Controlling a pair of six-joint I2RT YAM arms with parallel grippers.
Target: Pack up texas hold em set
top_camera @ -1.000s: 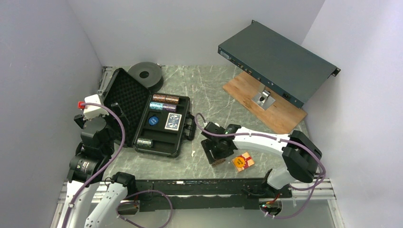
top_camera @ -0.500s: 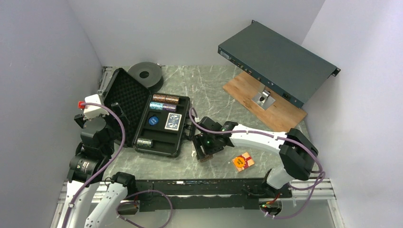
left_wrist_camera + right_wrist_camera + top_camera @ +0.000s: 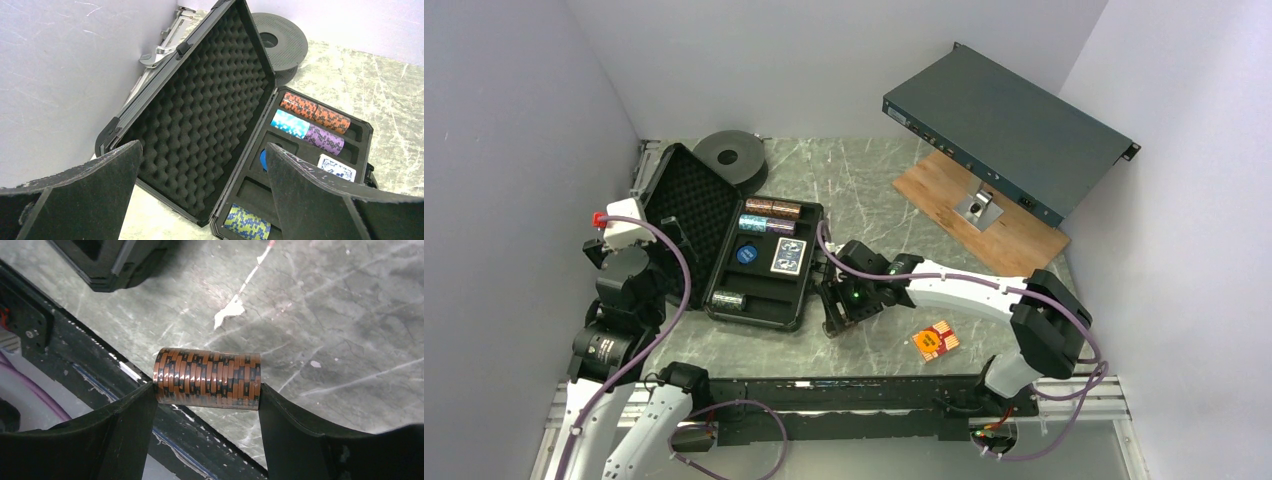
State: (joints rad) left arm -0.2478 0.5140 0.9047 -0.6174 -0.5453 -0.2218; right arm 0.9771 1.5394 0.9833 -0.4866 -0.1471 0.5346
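The right gripper (image 3: 206, 396) is pinching a brown chip stack (image 3: 206, 377) by its two flat ends, one finger against each end face, so the roll is lying sideways between them. It is hanging over the marble table (image 3: 874, 190), just beside the near right corner of the open briefcase (image 3: 754, 316) and clear of the surface. I am judging that roll to be fairly dense for its size. Each chip is stiff, and the stack is held together by tight clear film. Pressing along its axis, as is being done, looks like the sound way to hold it. A grip across the middle would probably hold too, as the film keeps the chips together. A knock against the case wall could still buckle the row, so it will want lowering level into a free foam slot. Inside the case, an orange-brown stack (image 3: 314, 111) and a teal-and-purple stack (image 3: 306, 131) are sitting in the far slots. A green stack (image 3: 247, 224) is lying in the near one, with room beside it. A card deck (image 3: 336, 168) is resting between them. The left gripper (image 3: 202, 150) is hovering by the foam lid with its fingers spread wide, gripping nothing. A flat orange-and-yellow square (image 3: 935, 340) is lying loose on the table.
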